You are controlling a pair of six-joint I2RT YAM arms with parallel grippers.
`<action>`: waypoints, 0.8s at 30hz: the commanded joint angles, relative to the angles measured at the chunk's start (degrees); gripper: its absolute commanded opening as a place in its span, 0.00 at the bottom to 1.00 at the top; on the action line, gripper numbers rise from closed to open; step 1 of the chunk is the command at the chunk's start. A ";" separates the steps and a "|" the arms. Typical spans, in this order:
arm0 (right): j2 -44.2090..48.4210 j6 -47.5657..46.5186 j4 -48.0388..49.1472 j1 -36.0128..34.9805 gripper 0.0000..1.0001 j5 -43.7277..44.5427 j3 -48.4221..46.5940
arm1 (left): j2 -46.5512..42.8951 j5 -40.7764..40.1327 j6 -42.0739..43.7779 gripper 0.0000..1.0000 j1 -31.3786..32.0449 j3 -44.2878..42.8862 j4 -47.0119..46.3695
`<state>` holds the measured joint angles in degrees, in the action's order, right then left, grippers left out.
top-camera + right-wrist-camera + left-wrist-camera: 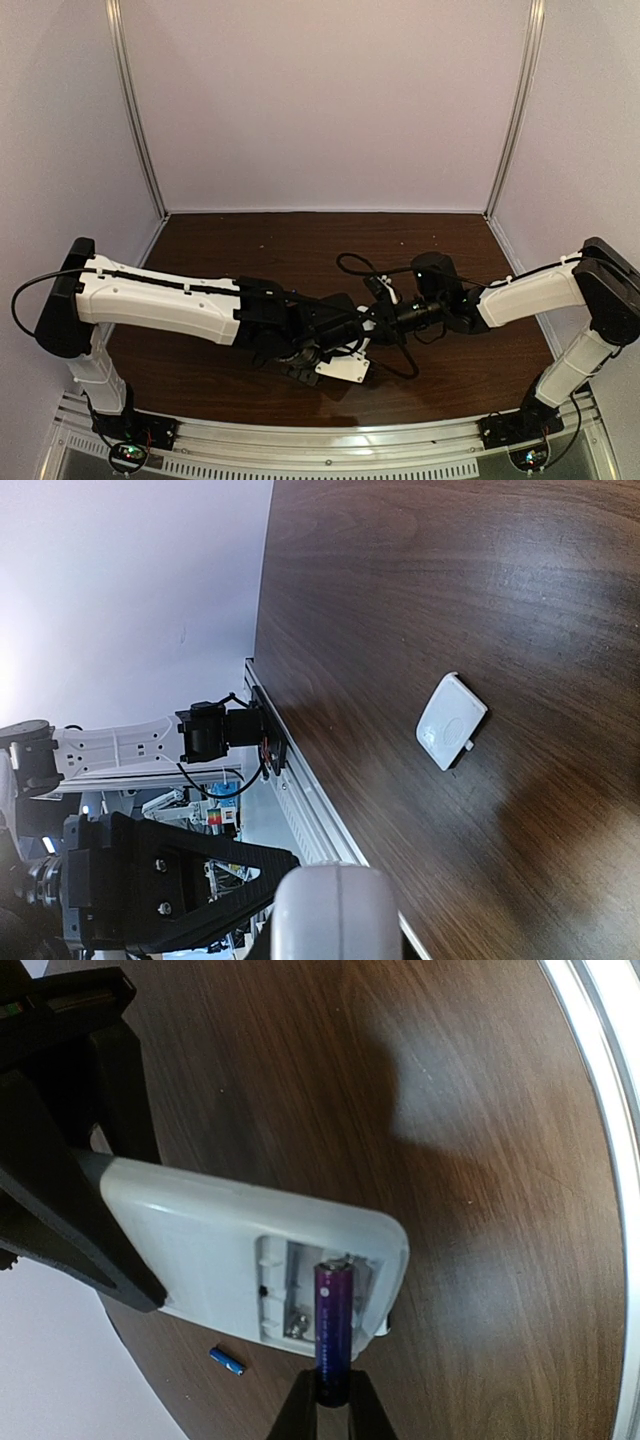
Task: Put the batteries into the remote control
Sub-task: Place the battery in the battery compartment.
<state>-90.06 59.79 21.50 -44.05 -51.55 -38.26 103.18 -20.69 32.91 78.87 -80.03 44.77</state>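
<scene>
Remote control (pixel 230 1250) sits back-up, clamped in my right gripper, above the near edge of the desk (pixel 480 1110). My left gripper pinches a battery (pixel 333 1325), its tip in the bay. Next, I reckon: lower it flat.

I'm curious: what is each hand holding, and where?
The right gripper grips the remote's end; the left gripper pinches a battery's outer end.

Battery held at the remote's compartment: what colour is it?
The battery is glossy purple-blue, clearest in the left wrist view.
</scene>
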 commanded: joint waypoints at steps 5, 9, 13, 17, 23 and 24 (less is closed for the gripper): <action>0.35 0.32 4.49 -0.67 0.00 -0.89 -1.02 | -1.56 2.55 1.29 0.00 0.38 0.45 -0.38; 0.38 0.74 5.96 -1.07 0.00 -1.51 -1.20 | -1.40 2.80 1.50 0.06 0.47 0.31 -0.53; 0.58 0.96 7.63 -1.12 0.00 -2.35 -1.12 | -1.48 2.02 1.35 0.12 0.49 0.76 -0.95; 0.41 1.75 9.61 -1.21 0.00 -2.99 -0.82 | -1.56 1.65 1.27 0.12 0.45 0.71 -1.17; -0.43 2.44 10.99 -1.21 0.00 -3.03 -0.30 | -1.66 2.60 1.35 0.10 0.56 -0.57 -1.01; -0.58 2.90 11.60 -1.23 0.00 -3.10 -0.18 | -1.66 2.80 1.37 0.10 0.69 -0.71 -0.93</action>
<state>-90.43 60.47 25.19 -44.56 -52.45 -38.26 102.43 -20.36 33.61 78.87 -79.94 45.47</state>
